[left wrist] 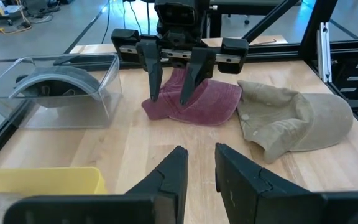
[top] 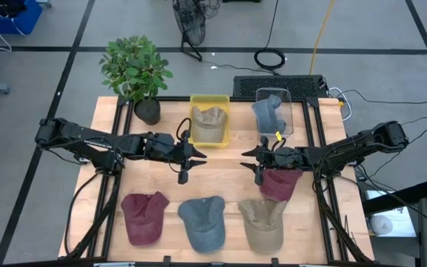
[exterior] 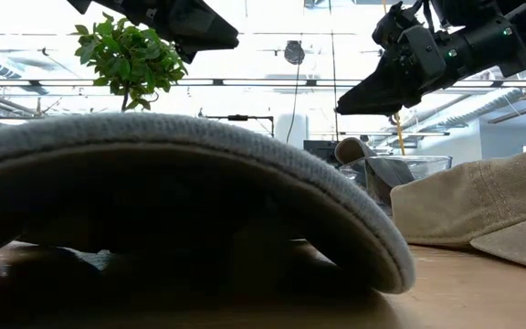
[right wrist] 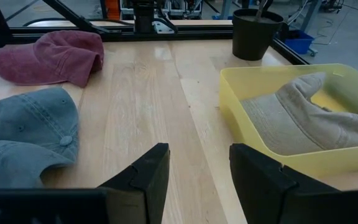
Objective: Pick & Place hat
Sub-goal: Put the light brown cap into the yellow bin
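Observation:
Both grippers hang open above the middle of the table, facing each other and touching nothing. My left gripper [top: 193, 159] [left wrist: 201, 168] is left of centre. My right gripper [top: 252, 159] [right wrist: 197, 171] [left wrist: 171, 81] hovers at the left edge of a maroon hat [top: 280, 184] [left wrist: 194, 102] lying flat on the wood. Along the near edge lie another maroon hat [top: 143, 216] [right wrist: 48, 56], a blue hat [top: 202, 221] [right wrist: 23, 130] and a tan hat [top: 262, 222] [left wrist: 294, 118]. In the low view the blue hat's brim [exterior: 181, 183] fills the foreground.
At the far side stand a yellow bin [top: 193, 135] [right wrist: 241, 118] holding a tan hat [right wrist: 303, 118], a clear bin [top: 291, 119] [left wrist: 107, 93] holding a grey-blue hat [top: 267, 113], and a potted plant [top: 136, 70]. Bare wood lies between the two grippers. A black frame borders the table.

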